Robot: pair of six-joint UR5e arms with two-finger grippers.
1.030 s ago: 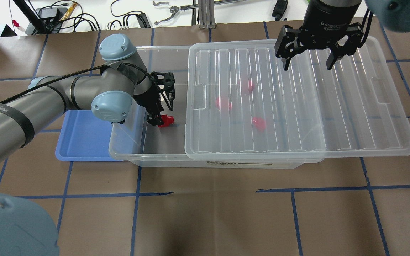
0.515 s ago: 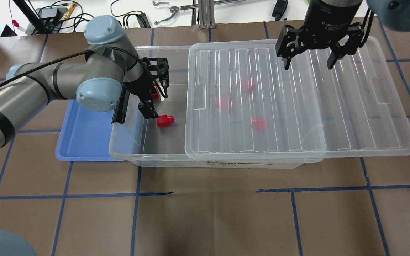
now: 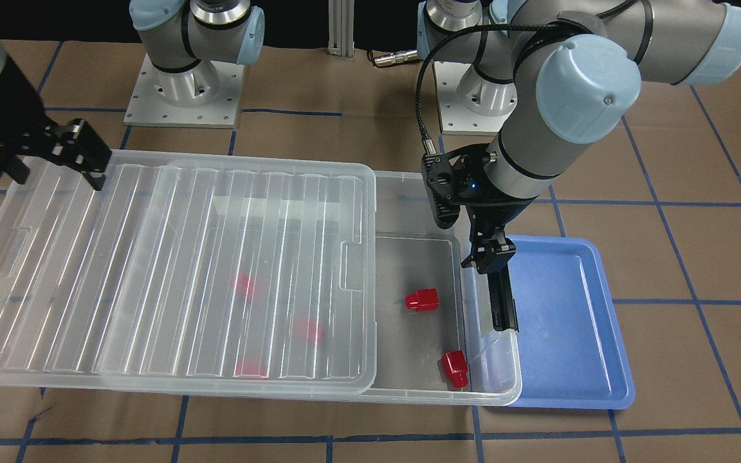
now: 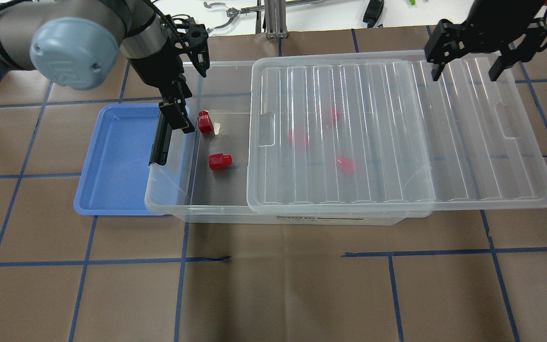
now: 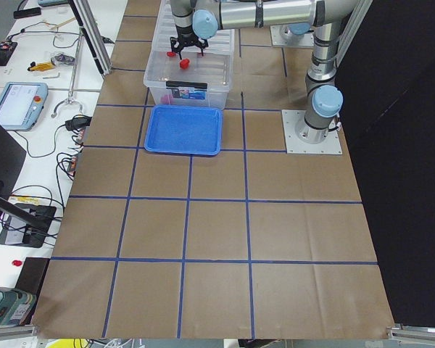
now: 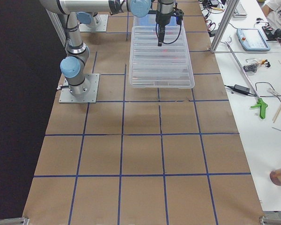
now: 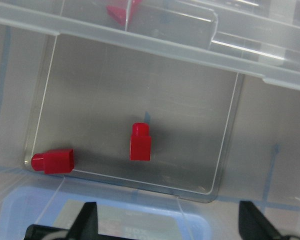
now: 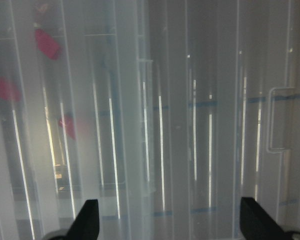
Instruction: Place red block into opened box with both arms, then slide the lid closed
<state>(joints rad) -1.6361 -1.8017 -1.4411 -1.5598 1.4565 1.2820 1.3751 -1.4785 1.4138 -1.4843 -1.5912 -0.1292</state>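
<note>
clear plastic box (image 4: 197, 207): runs left to right in front of the robot; its left end stands open and the rest is under the lid; the black clip bar (image 4: 158, 142) sits on that open short end
ribbed lid (image 4: 397, 133): rests on the box rims, set off toward the robot's right so that it overhangs that end; as i read it, the closing slide is the step you now face, and it has not begun
blue tray (image 4: 117, 156): tucked just under the box's left end; it looks to have no part in what is left
left gripper (image 4: 195, 100): fingers spread wide with nothing between them, hanging above the far left corner of the box; its share looks done, so lift it out of the lid's path or rest it against the box end to steady it
right gripper (image 4: 463, 76): released as well, fingers wide, over the lid's far edge toward the overhang; i cannot tell whether it touches the lid; you need it down on the sheet, perhaps at the tab recess (image 4: 508, 121), then a flat, straight push toward the robot's left until the lid meets the clip bar
red block (image 4: 219, 161): already in the box, on its side on the open floor, free of both claws, between the left wall and the lid's edge
second red block (image 4: 204, 122): in the far left corner of that floor, near the left gripper; three blurred red shapes (image 4: 344, 165) show under the lid
</note>
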